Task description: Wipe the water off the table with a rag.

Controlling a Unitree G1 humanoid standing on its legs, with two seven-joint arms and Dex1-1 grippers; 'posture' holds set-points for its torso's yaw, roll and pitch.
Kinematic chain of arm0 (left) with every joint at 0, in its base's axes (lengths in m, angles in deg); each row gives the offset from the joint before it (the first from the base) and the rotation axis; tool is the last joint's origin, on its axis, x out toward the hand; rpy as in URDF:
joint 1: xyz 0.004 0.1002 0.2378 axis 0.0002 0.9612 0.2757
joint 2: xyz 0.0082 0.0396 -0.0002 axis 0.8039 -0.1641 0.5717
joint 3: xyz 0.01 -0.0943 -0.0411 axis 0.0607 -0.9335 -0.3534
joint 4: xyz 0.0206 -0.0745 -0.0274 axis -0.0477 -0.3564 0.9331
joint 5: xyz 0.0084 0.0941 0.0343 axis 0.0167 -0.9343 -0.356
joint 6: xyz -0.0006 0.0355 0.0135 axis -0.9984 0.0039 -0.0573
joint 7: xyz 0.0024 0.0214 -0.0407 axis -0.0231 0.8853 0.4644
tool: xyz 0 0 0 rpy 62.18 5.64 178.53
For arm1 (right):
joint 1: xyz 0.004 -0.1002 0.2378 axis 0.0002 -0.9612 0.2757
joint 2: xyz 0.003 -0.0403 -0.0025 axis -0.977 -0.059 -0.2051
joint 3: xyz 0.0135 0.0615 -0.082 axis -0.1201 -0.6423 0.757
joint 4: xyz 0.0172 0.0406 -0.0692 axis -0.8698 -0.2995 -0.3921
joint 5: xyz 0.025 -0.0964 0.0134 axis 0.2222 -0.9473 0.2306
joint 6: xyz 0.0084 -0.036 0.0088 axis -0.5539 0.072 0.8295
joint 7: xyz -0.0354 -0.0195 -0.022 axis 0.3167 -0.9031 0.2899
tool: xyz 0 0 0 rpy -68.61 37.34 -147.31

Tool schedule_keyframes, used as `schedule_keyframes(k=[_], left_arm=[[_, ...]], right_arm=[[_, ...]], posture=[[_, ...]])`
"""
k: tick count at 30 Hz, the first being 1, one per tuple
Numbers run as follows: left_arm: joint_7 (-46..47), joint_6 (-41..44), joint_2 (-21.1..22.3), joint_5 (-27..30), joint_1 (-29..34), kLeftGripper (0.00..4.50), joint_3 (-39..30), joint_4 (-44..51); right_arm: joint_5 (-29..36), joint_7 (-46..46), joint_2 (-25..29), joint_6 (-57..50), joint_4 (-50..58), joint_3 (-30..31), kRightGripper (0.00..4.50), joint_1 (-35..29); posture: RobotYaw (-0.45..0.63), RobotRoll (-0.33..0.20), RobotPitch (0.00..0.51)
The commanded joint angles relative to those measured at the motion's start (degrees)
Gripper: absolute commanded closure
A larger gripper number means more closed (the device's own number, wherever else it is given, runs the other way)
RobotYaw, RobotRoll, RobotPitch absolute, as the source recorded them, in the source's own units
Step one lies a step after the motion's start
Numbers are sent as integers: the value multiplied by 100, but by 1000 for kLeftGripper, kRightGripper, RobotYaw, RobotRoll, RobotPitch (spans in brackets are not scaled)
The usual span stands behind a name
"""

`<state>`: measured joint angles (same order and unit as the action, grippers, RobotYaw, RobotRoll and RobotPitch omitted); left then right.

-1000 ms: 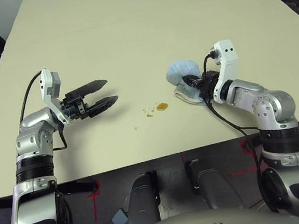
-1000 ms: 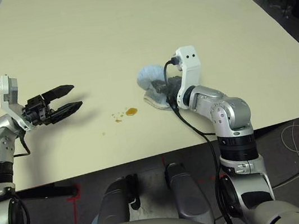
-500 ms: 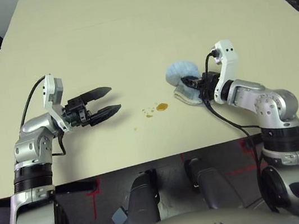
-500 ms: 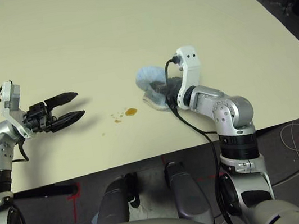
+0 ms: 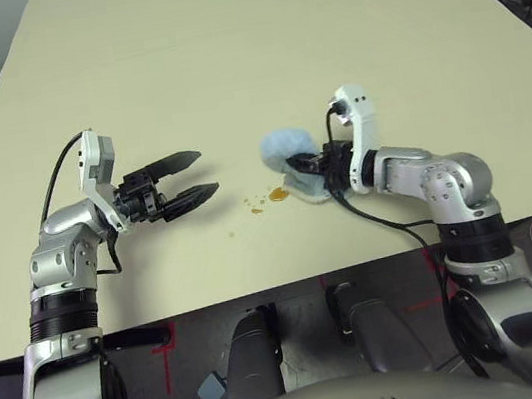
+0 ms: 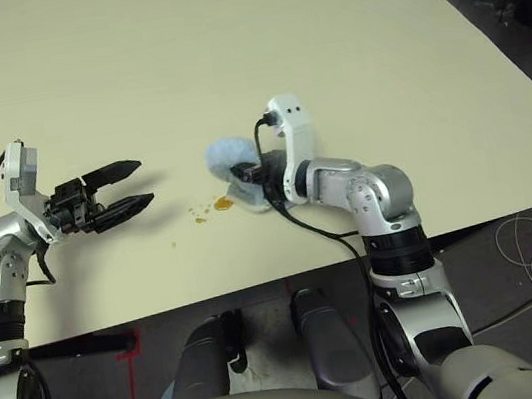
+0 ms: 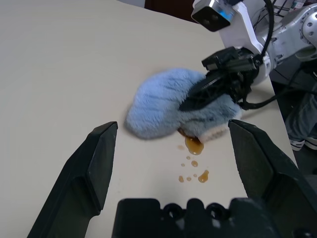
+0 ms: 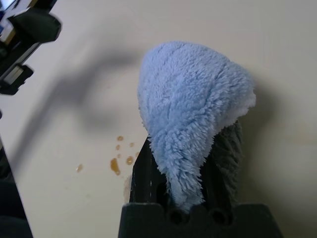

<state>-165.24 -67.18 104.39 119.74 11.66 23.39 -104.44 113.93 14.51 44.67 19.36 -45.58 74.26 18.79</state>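
No readable writing; right jaws point(image 5: 309, 164) clamp rag point(image 5: 287, 146) beside water point(image 5: 276, 195).

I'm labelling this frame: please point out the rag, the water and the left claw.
rag point(image 7: 163, 101): left wrist view, on its fluffy blue middle.
water point(image 7: 193, 145): left wrist view, on the largest amber drop.
left claw point(image 5: 199, 175): left eye view, midway between its fingertips.

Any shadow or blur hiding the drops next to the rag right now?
Left wrist view: the water shows crisp and amber at the rag hem, no glare. Right wrist view: a soft grey shadow lies across the table beyond the drops, not over them. Left eye view: even light, drops tiny.
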Motion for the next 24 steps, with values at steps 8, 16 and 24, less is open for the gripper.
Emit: schedule_keyframes(k=[8, 16, 24], left_arm=[[127, -23, 23, 102, -97, 0, -197, -202], [175, -53, -1, 120, -108, 0, -206, -207], [189, -59, -8, 119, -109, 0, -185, -215]], right_arm=[[-257, 467, -403, 27, -741, 1235, 4431, 124], [-396, 868, -520, 114, -1015, 1738, 4431, 277], [-594, 810, -295, 361, -1205, 1378, 4431, 257]], posture=[[-151, 0, 200], [-141, 0, 197], [-143, 0, 196]])
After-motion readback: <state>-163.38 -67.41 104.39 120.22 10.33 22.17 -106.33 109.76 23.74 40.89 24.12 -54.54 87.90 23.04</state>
